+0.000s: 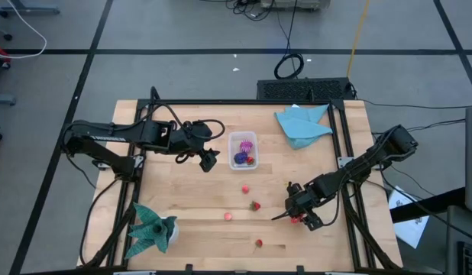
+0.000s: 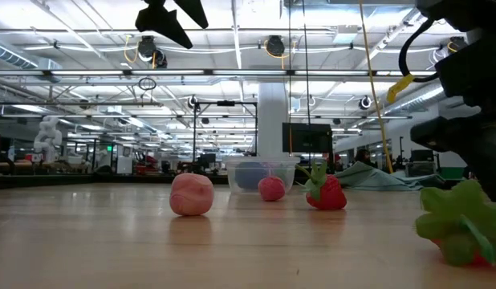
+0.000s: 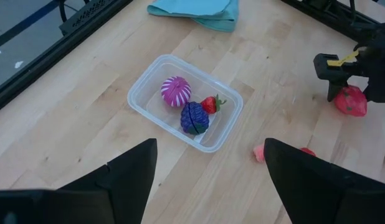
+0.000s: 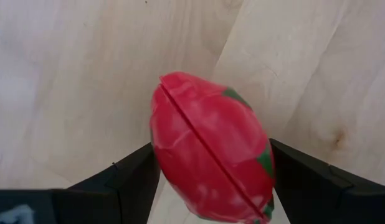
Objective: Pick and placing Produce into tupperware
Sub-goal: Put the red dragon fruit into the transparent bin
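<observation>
Pale wooden boards make up the table, which stands on a grey floor crossed by dark lines, with a large hall of ceiling lights showing beyond it in the low view.

At the right gripper, the two dark fingers stand wide, one on each side of the oval red fruit. That fruit sits between them with a seam across it and green patches at one end; whether the pads press on it cannot be told. This gripper is down near the table's right front, and its arm runs back to the right edge.

The left gripper has its fingers spread apart with nothing between them. It hovers just left of the tupperware, with the arm reaching in from the left side.

Inside the clear tub lie a pink-and-white striped ball, a purple berry and a small strawberry.

Loose on the boards in front of the tub are a pink piece, a strawberry, another pink piece and a red one nearest the front edge.

A light blue cloth lies at the back right, and a teal-green cloth at the front left.
</observation>
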`<state>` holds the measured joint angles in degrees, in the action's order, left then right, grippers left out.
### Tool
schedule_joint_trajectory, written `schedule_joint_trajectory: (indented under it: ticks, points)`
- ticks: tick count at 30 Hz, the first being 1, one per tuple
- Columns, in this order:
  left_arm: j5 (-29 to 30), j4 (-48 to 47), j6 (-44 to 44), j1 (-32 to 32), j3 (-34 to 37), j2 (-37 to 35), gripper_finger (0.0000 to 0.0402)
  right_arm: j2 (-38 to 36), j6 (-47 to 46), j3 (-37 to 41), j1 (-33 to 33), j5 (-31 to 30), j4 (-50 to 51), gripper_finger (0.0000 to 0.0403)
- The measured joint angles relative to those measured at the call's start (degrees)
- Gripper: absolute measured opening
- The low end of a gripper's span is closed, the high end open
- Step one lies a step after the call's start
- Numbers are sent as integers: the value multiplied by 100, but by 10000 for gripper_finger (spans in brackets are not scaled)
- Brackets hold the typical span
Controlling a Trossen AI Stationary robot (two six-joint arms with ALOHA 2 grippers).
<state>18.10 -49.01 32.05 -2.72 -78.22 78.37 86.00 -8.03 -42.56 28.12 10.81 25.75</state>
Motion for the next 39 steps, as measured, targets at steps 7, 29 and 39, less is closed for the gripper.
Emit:
schedule_joint_trajectory:
  ticks: [7, 29, 39]
  points:
    - [-1, 0, 4, 0, 0, 0, 296, 2, -1, 14, 0, 0, -81, 274]
    - [0, 0, 17, 0, 1, 0, 296, -4, -26, -95, -86, -6, -189, 230]
    - [0, 1, 17, 0, 1, 0, 296, -9, 262, -405, -281, -12, 9, 229]
